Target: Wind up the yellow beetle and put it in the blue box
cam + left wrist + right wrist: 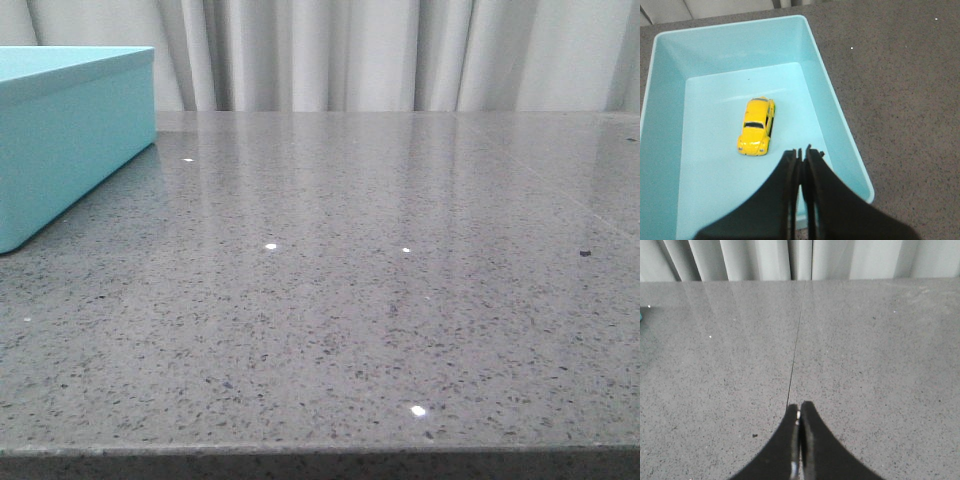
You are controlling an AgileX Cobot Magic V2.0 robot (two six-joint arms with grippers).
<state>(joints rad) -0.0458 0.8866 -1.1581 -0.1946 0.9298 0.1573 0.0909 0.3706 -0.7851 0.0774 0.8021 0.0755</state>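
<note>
The yellow beetle (756, 126) stands on its wheels on the floor of the blue box (837, 115) in the left wrist view. My left gripper (802, 151) is shut and empty, held above the box near its right wall, apart from the car. The blue box (60, 140) also shows at the far left of the front view; the car is hidden there behind its wall. My right gripper (799, 409) is shut and empty above bare grey table. Neither gripper shows in the front view.
The grey speckled table (380, 300) runs to a front edge at the bottom of the front view. White curtains (400, 50) hang behind it. A thin seam (795, 350) runs across the tabletop in the right wrist view.
</note>
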